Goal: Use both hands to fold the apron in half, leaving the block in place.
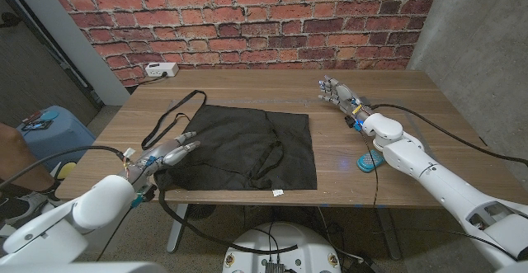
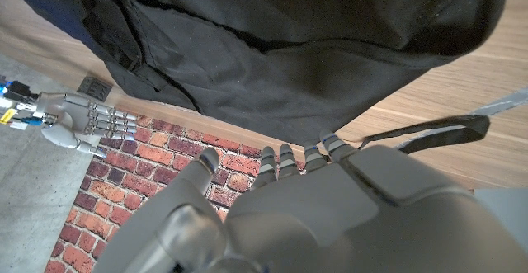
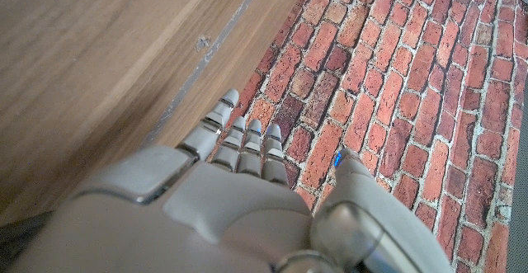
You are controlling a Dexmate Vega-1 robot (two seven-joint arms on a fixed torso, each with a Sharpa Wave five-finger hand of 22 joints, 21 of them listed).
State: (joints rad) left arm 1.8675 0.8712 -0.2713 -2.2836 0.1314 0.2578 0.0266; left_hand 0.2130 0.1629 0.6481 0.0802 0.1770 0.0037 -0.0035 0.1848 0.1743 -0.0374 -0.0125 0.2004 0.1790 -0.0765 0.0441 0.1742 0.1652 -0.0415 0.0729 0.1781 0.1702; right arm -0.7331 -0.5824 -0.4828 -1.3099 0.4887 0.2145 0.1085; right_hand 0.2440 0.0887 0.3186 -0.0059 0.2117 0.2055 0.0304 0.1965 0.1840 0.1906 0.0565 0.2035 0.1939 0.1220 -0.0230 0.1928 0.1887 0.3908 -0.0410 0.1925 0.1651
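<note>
Overhead, the black apron (image 1: pixel 243 145) lies spread on the wooden table (image 1: pixel 412 91), its straps (image 1: pixel 169 116) trailing off toward the far left corner. It looks either flat or already doubled once; I cannot tell which, so I judge the fold at best partly done. The left hand (image 1: pixel 169 155) hovers over the apron's near left edge, fingers extended above the cloth, apparently gripping nothing. The right hand (image 1: pixel 337 91) hovers well apart from the apron over the far right of the table, fingers straight and empty. A small teal block (image 1: pixel 369 161) sits on the table beside the right forearm, off the cloth.

From the left wrist, the left hand (image 2: pixel 313 215) shows its back, fingertips (image 2: pixel 285 153) stretched out just beside the apron (image 2: pixel 313 50), with a strap (image 2: pixel 429 131) beside it; nothing is pinched. The right hand (image 2: pixel 78 123) appears in the distance, open.

From the right wrist, the right hand (image 3: pixel 239 199) is extended over bare table (image 3: pixel 91 67), holding nothing. Both hands need to take hold of an edge before any folding proceeds.
</note>
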